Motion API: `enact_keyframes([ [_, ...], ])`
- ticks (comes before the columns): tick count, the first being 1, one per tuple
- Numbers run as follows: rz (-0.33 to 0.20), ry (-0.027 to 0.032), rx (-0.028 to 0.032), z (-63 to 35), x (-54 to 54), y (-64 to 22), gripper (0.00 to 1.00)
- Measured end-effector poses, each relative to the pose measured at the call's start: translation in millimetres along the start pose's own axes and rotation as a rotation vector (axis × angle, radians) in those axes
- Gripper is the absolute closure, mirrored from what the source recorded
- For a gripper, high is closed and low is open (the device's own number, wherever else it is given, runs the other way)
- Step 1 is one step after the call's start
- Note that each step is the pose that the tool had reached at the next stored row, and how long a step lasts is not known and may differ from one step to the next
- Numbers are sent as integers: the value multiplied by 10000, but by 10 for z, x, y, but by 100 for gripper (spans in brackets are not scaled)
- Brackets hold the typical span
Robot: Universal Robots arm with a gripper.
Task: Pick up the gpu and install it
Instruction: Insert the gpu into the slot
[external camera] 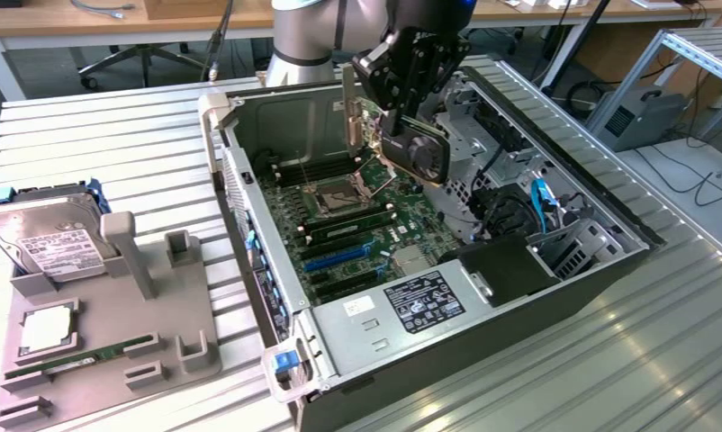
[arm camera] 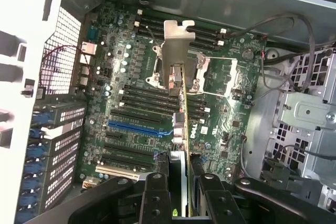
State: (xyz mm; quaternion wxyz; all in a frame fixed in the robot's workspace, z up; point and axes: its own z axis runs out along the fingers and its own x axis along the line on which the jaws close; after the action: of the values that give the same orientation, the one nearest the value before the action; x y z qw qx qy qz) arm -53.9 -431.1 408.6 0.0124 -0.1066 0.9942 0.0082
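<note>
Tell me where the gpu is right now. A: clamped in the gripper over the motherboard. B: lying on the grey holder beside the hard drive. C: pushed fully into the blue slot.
A: the gripper holds the gpu edge-on above the motherboard, and the blue slot lies bare.

hard drive (external camera: 51,241) in grey fixture (external camera: 169,306) | RAM stick (external camera: 79,362) flat on it | slatted metal table (external camera: 97,135) beneath

The graphics card (external camera: 411,151) has a black cooler (external camera: 428,160), silver bracket (arm camera: 175,45) and seemingly green edge; the motherboard (arm camera: 126,66) is green with a blue slot (arm camera: 139,127).
</note>
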Motion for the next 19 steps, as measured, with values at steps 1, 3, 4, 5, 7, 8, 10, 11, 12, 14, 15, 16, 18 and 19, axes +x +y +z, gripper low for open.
enact_keyframes([
  [1, -20, 1, 0, 0, 0, 0, 73],
  [3, -61, 1, -1, 0, 0, 0, 73],
  [4, -83, 2, -1, 0, 0, 0, 73],
  [5, -104, 2, -2, 0, 0, 0, 73],
  [7, -143, 3, -3, 0, 0, 0, 73],
  [8, -167, 3, -4, 0, 0, 0, 73],
  [10, -207, 3, -5, 0, 0, 0, 73],
  [11, -231, 4, -5, 0, 0, 0, 73],
  [12, -254, 4, -6, 0, -1, 0, 73],
  [14, -305, 4, -8, 0, -1, 0, 73],
  [15, -324, 5, -8, 0, -1, 0, 73],
  [16, -348, 5, -9, 0, 0, 0, 73],
  [18, -394, 6, -10, 0, 0, 0, 73],
  [19, -417, 6, -10, 0, 0, 0, 73],
])
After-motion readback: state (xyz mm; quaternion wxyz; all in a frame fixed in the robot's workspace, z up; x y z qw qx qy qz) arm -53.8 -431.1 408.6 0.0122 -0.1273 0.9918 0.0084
